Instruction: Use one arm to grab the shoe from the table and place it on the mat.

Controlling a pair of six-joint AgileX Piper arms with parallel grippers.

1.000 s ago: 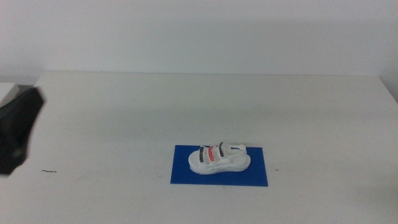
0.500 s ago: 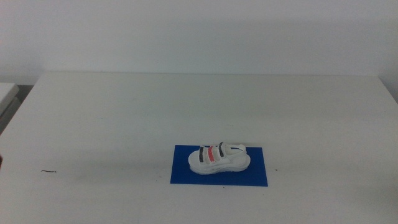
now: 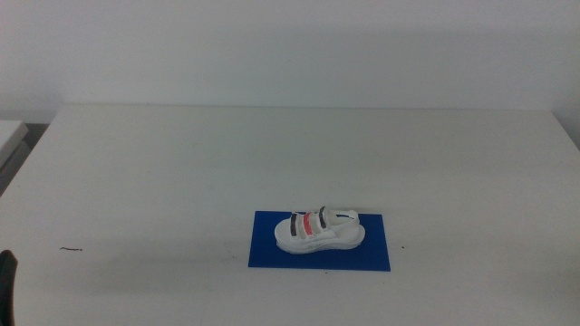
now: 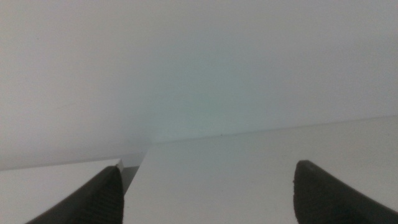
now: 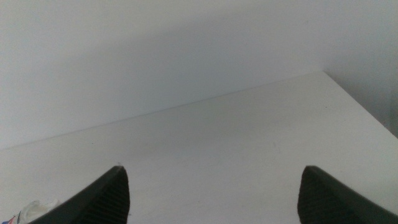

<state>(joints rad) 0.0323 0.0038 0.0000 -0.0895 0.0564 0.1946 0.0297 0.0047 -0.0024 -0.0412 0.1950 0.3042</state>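
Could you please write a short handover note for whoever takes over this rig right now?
Left gripper: open, empty, at the table's left edge, facing the wall; only a dark sliver shows in the middle view's bottom left corner.
Right gripper: open, empty, low over the table, outside the middle view.
Shoe: upright on the blue mat, near the table's front, within the mat's edges.
Done: shoe placed on the mat and released.
Left: nothing apparent; perhaps just park the arms.
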